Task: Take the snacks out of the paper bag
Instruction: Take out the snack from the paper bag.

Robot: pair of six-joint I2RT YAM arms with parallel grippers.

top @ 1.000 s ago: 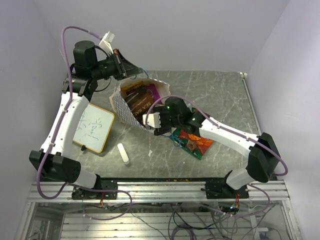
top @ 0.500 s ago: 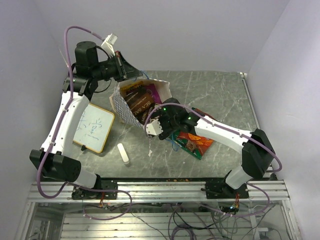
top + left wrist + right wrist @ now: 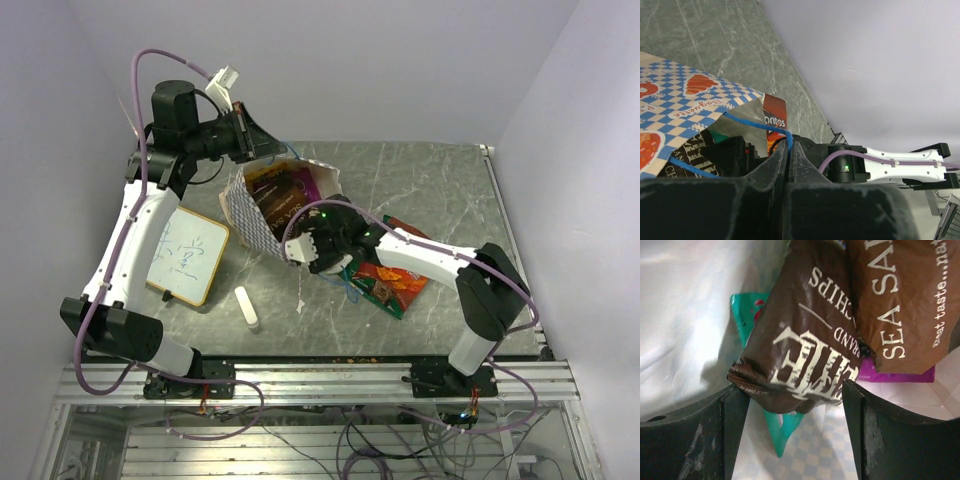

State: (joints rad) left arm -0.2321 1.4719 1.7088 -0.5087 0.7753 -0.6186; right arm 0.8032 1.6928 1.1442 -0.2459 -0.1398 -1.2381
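The wood-framed whiteboard [image 3: 188, 255] lies flat at the far left of the desk [image 3: 440, 190], with a small white cylinder [image 3: 246, 307] near its corner; neither is part of the job. Above them, the left end effector [image 3: 258, 148] is clamped on the blue cord handle [image 3: 788, 139] of the paper bag [image 3: 245, 215]. The left wrist view shows its fingers pressed together with the cord pinched between them. The bag rests on the desk left of centre, tilted, with its mouth open toward the right arm.

The right end effector [image 3: 303, 250] sits at that mouth. Its own camera shows the fingers spread wide, one on either side of the lower end of a dark brown chocolate-chip packet [image 3: 805, 345], and gripping nothing. Whether the pads touch the film I cannot tell. Beside that packet lies a lighter brown sea-salt packet [image 3: 900, 300], with a teal-green packet [image 3: 747, 310] and a purple packet [image 3: 890, 376] beneath. Further right, a red-orange Doritos packet [image 3: 395, 283] lies on the desk outside the bag, under the right forearm.

The step in hand looks like the grasp of the next snack, with the task partly done and several packets left inside. The next move calls for closing squarely on the glossy brown packet. It then has to be drawn out through the mouth to the right while the left side holds the handle steady.
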